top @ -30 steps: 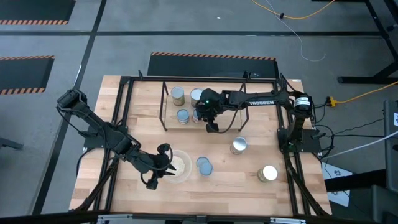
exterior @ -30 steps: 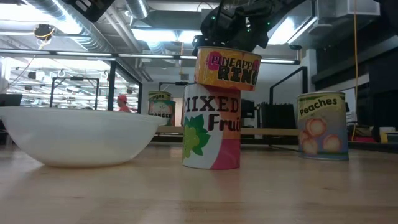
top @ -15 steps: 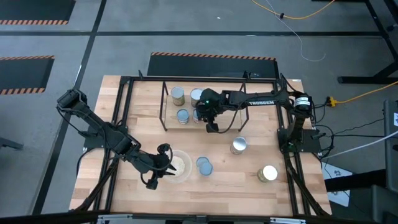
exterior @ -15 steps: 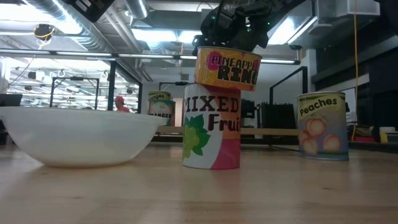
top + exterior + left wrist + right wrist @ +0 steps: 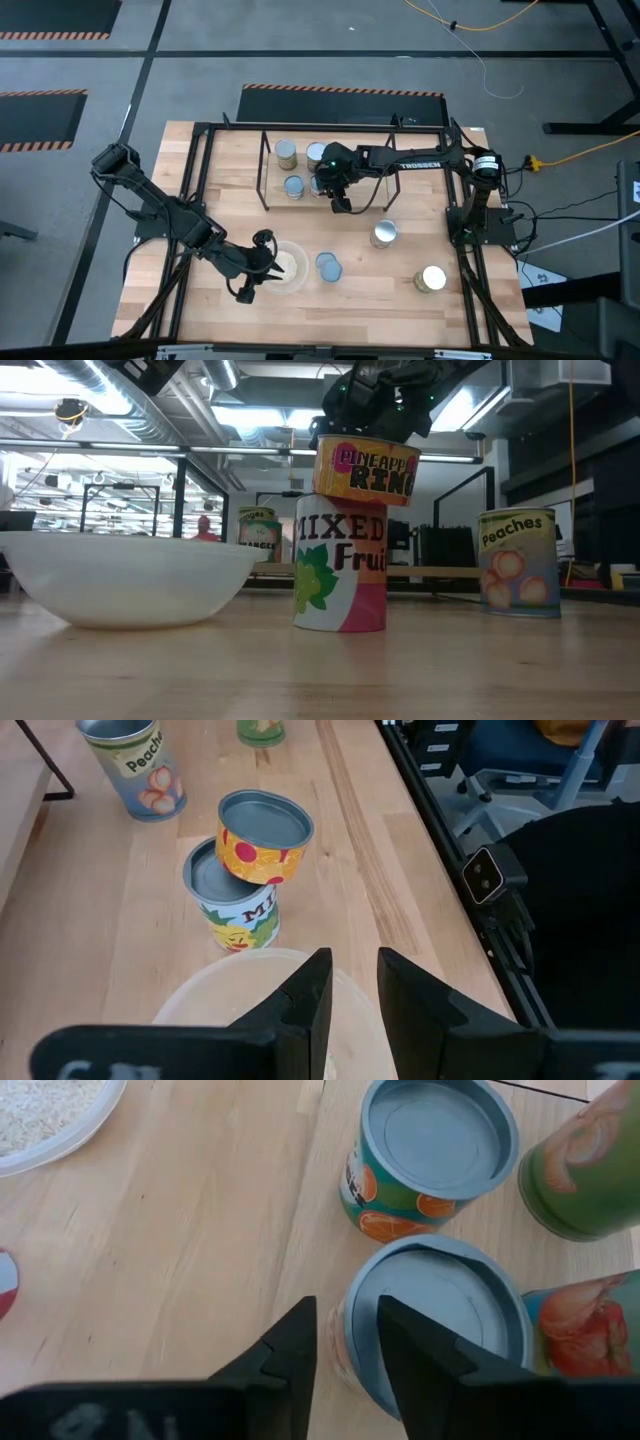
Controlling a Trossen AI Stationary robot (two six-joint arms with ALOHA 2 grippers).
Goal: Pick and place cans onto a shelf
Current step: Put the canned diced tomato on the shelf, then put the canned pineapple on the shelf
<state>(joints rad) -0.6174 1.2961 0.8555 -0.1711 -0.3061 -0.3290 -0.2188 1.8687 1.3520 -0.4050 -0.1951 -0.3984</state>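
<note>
Our right claw (image 5: 331,189) stands slightly parted over a grey-topped cylindrical tin (image 5: 440,1323) on the black-rod, wood-floored shelf (image 5: 266,170), gripping nothing, nearer than our left claw (image 5: 262,262).

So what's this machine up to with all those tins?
It is taking cans off a small black wire shelf. The right gripper hangs over a grey-topped can on the shelf, beside an orange-labelled can and two others. The left gripper waits above a clear bowl. Two stacked cans and two single ones wait on the table.
</note>
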